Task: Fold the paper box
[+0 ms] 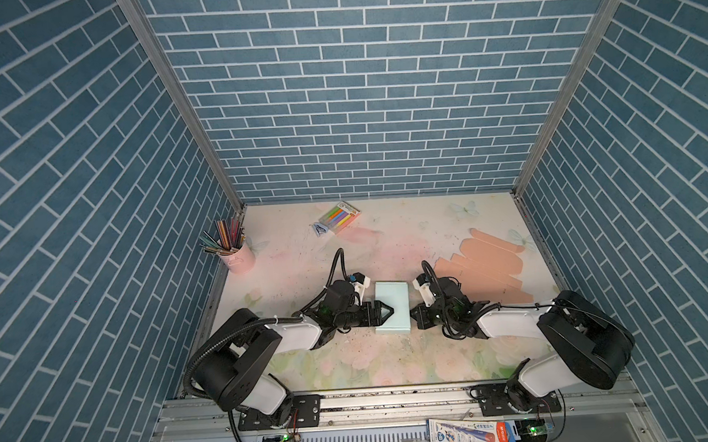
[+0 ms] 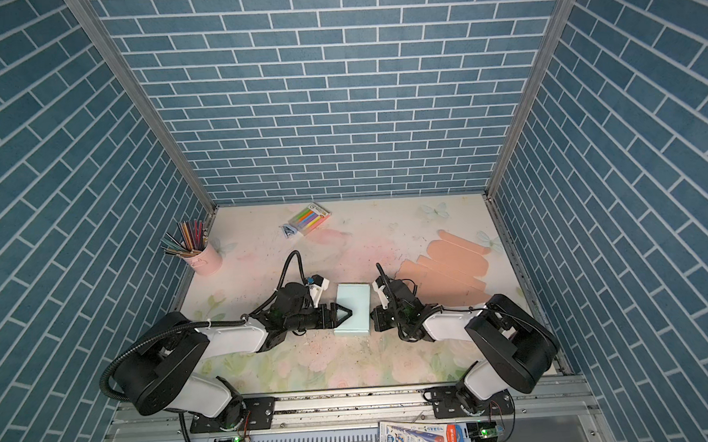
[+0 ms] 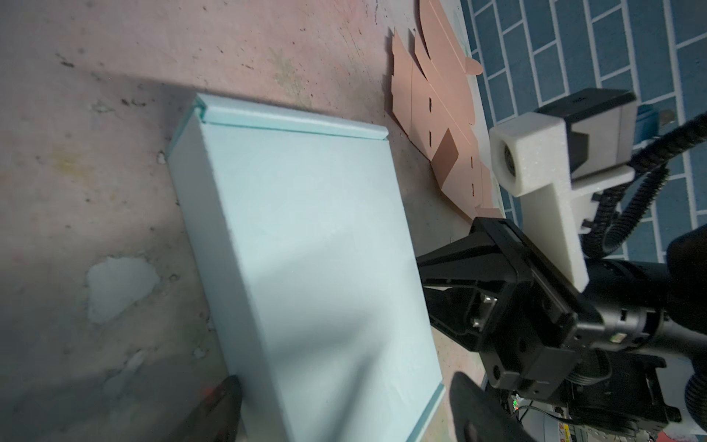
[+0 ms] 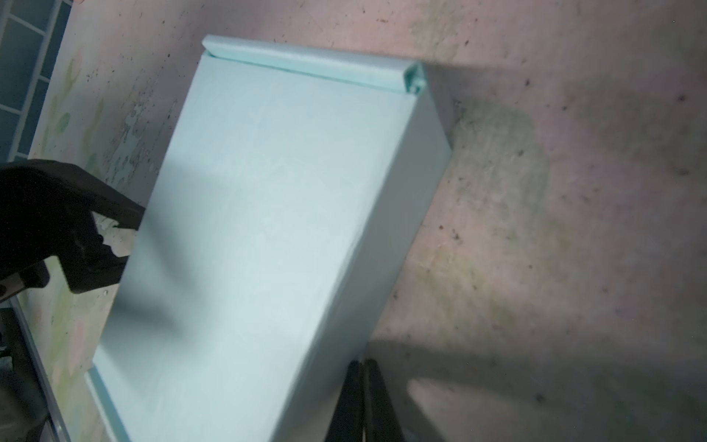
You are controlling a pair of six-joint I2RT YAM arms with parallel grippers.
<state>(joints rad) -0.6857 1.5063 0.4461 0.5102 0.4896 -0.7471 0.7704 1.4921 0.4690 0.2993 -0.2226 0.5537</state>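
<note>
The left gripper (image 1: 385,312) was seen spread wide, nothing clamped, with the paper box (image 1: 396,298) reached between its fingers. The right gripper (image 1: 412,313) was shut, set at the box's right side. Pushed unevenly, the box could be skewed or crushed.

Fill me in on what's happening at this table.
Two robot arms are working on a pale blue paper box lying in the middle of the table. The box already looks folded into shape. The left gripper is open, with its jaws around the box's left edge. The right gripper is shut, with its tips at the box's right side. Flat peach box blanks lie unfolded at the back right.
</note>
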